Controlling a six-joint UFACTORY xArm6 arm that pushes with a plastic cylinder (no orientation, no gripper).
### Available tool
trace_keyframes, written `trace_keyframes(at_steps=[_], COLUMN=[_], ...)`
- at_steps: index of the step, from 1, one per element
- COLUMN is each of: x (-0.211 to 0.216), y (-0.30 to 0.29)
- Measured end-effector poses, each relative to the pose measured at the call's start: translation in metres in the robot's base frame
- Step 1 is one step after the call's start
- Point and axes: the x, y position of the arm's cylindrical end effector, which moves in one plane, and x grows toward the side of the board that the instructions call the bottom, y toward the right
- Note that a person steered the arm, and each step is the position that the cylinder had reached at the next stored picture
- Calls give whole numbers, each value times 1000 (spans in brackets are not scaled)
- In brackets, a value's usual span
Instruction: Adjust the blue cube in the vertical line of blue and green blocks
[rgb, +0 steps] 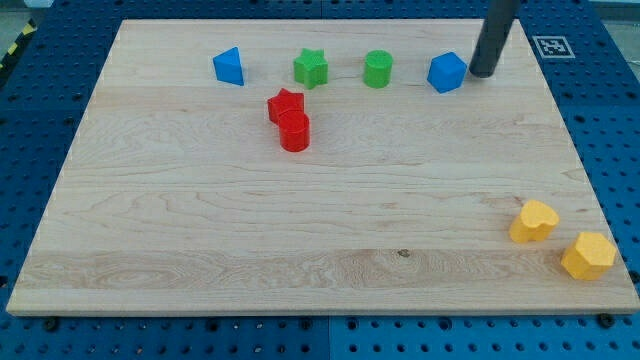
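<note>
Our tip (482, 74) sits just right of the blue cube (447, 72), upper right; no jaws exist. We nudge gently toward the green cylinder (378, 69).

Pale wooden board (330, 230) on a blue perforated bench (40, 110); along the view's top runs a row of four, a blue wedge-like block (229, 67), a green star (311, 68), a green cylinder (378, 69), then the blue cube (447, 72); my tip (481, 73) sits on the wood just right of that cube; below the row, a red star (285, 104) touches a red cylinder (294, 132); bottom right, a yellow heart-like block (533, 221) sits near a yellow hexagonal block (588, 255), apart.
</note>
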Motion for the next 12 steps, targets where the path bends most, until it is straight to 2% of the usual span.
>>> trace_keyframes(at_steps=[2,8,9,10,12], x=[38,27,31,69,74], y=[-8,-63,-63,-63,-69])
